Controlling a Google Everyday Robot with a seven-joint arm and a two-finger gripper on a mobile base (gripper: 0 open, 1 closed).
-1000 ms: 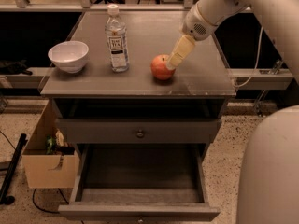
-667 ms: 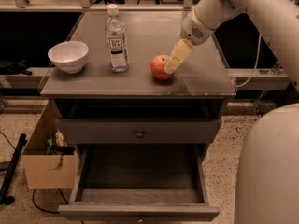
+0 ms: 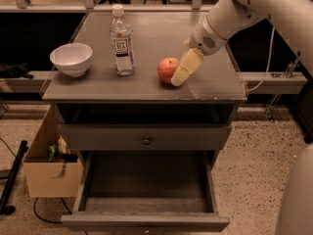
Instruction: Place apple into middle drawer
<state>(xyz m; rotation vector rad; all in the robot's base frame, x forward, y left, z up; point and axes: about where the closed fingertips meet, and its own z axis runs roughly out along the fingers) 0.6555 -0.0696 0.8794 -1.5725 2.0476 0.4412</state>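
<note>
- Bottle (image 3: 122,40) stands upright on the desk (image 3: 98,86), left of centre, with a white bowl (image 3: 71,58) further left near the left edge.
- Apple (image 3: 167,68) sits on the desk top, just right of the bottle but apart from it, a little back from the front edge.
- Here's the gripper (image 3: 180,73), slanting down from the white arm (image 3: 234,13) at the upper right. Its pale tip is pressed against the apple's right side and is well above the desk surface.
- Whether the jaws are apart or together, I cannot tell from this angle.
- Below, a shut drawer front with a round knob (image 3: 145,140) lies between the desk top and the middle drawer (image 3: 146,180).
- That middle drawer is pulled well out, its bare floor showing, directly under and forward of the apple.
- A cardboard box (image 3: 49,177) sits on the floor just beside the drawer's left wall.
</note>
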